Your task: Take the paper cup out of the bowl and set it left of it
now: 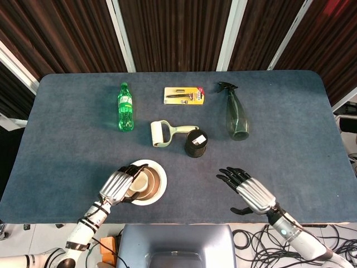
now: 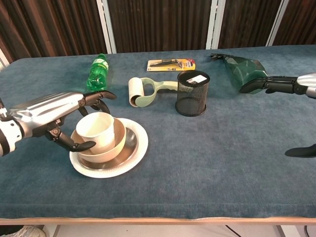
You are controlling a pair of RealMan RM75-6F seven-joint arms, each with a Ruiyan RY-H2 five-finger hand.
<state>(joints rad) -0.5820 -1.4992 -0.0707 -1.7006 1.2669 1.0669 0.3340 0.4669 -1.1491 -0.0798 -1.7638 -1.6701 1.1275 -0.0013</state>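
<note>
Cream paper is what I'm after: the paper cup [image 2: 95, 131] stands upright in the bowl [image 2: 112, 146], mouth up, long axis vertical, and the bowl sits on a steel dish on a white plate [image 2: 135, 150] near the front left of the blue worktop [image 2: 207, 163]. My left hand [image 2: 47, 114] is by far the nearer one. It hangs just left of the cup, its fingers [image 2: 94, 96] curved over the cup's far side and the thumb low on the near side, so the cup lies directly to the right of the palm, between them. I cannot tell whether they touch the cup wall; I judge the cup bracketed but not yet lifted, still inside the bowl. My right hand [image 1: 251, 191] is well apart on the other side, spread and holding nothing.

Count: one cup, one bowl, one steel dish, one plate. Further back lie one green bottle [image 1: 125, 106], one lint roller [image 1: 162, 133], one black mesh pot [image 1: 196, 143], one packaged razor [image 1: 184, 95] and one spray bottle [image 1: 235, 114].
</note>
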